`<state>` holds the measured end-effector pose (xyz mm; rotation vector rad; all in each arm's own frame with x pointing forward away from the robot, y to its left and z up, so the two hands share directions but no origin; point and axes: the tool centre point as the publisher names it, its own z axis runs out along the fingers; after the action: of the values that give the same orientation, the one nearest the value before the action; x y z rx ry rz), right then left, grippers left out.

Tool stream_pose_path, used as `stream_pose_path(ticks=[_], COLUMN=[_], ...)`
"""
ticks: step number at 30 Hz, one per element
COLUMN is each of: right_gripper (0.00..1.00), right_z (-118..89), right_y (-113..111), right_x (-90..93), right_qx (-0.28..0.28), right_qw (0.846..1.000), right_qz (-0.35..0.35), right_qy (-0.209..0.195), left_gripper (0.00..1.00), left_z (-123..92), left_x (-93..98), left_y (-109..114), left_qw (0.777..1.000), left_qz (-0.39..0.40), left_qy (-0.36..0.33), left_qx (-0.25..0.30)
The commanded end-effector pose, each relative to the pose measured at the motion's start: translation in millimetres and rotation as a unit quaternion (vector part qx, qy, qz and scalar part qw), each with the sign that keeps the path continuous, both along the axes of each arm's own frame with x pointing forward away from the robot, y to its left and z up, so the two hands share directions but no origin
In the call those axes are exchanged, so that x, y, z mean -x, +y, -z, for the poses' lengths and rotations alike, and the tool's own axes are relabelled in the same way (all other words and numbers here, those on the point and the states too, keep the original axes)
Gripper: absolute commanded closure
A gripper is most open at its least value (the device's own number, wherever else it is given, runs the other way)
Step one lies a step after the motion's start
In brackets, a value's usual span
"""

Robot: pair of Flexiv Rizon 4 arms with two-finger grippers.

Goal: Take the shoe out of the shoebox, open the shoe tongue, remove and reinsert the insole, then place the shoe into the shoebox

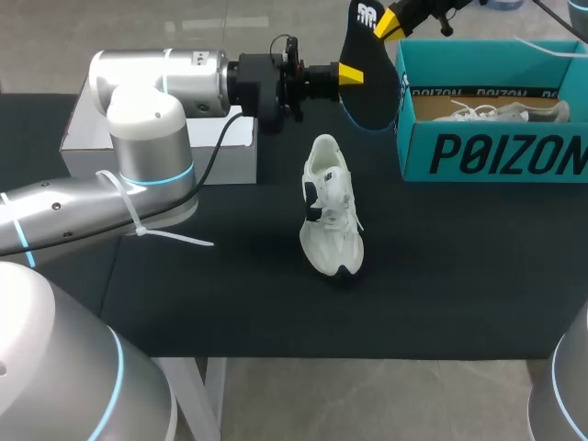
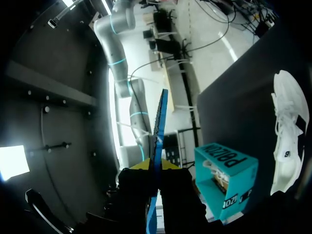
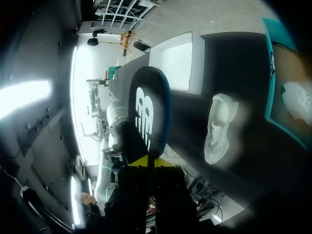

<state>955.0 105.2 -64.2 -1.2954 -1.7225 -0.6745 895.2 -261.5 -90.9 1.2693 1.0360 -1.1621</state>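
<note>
step in hand: insole out of the shoe, reinsertion not yet begun.

- black foam insole with a blue rim (image 1: 367,83) is in the air above the far side of the black surface (image 1: 184,303), just beside the teal cardboard shoebox (image 1: 487,152).
- left fingers (image 1: 347,73) pinch one side edge of the insole, around mid-length. in the left wrist view it runs edge-on (image 2: 158,126) straight out from between the yellow tips (image 2: 173,165).
- right fingers (image 1: 388,25) come in from above and look pressed onto one end. the right wrist view shows the printed face of the insole (image 3: 148,112) rising out of the yellow tips (image 3: 144,160). so both arms share the one part, as i judge it.
- white mesh lace-up shoe (image 1: 331,207) sits alone on the surface, well apart from either arm, toe toward the robot and opening toward the shoebox. it also shows in the wrist views (image 2: 287,126) (image 3: 217,129).
- a second pale shoe (image 1: 496,112) lies inside the shoebox.

judgement: roughly mid-task. removal is done; reinsertion and the return to the shoebox remain.

next move calls for: one arm to let go so the other alone carries the insole. the insole must be turned toe-first and brought down to the shoe opening. the freed arm should steady the shoe and hold the tongue back. risk: the unheld shoe may slide or tip when the insole pushes in.
</note>
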Motion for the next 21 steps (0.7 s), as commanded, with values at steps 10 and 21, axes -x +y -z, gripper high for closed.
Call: stream_pose_path(ticks=[10,21], right_gripper=[0.0,0.0], right_z=[-16.3,-27.5], right_y=[-11.9,-32.0], right_x=[17.9,39.7], right_qx=[0.025,0.105], right_qw=[0.996,0.986], right_qz=[0.037,0.065], right_qy=[-0.078,-0.111], left_gripper=[1.0,1.0], left_z=[1.6,3.5], left_x=[-5.0,-10.9], left_y=[7.2,12.5], left_qw=[1.0,0.999], left_qz=[0.009,0.017], left_qy=[0.025,0.038], left_qx=[0.0,-0.009])
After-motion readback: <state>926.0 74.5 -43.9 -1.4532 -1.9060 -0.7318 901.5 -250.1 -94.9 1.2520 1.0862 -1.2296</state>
